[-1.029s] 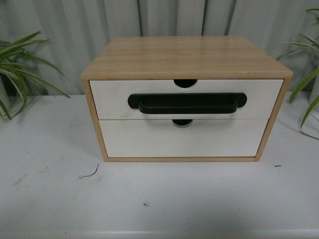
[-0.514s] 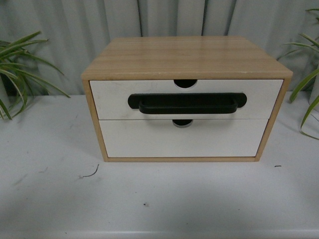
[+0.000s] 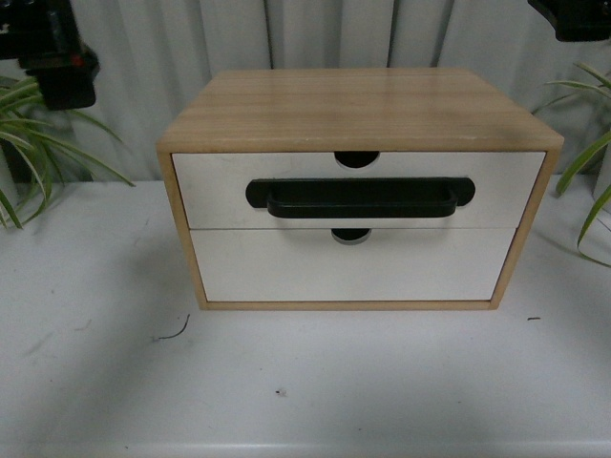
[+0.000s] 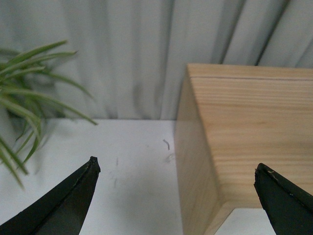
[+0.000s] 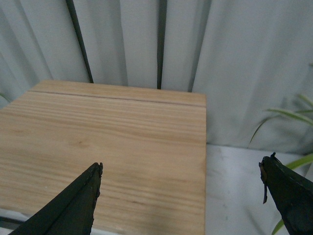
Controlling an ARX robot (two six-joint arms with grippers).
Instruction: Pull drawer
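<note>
The drawer [image 3: 215, 188] is the upper one in a light wood cabinet [image 3: 353, 107]. Its white front carries a wide black bar handle [image 3: 359, 197] under a half-round notch [image 3: 356, 159], and it sits shut, flush with the frame. My left gripper [image 4: 176, 165] hangs open, high above the cabinet's left top corner [image 4: 244, 122]. My right gripper [image 5: 182, 164] is open too, above the cabinet's right top edge [image 5: 122, 147]. Both are well above the handle and hold nothing. In the front view the left arm [image 3: 55, 52] and right arm [image 3: 576, 16] show as dark shapes in the upper corners.
A plain white lower drawer [image 3: 348, 267] without a handle sits below. The cabinet stands on a white table [image 3: 305, 382] in front of a grey curtain [image 3: 143, 57]. Green plants stand at the left [image 3: 33, 143] and at the right [image 3: 592, 162].
Both arms have come into the top corners of the front view, where neither showed before. The cabinet and its drawers have not moved.
</note>
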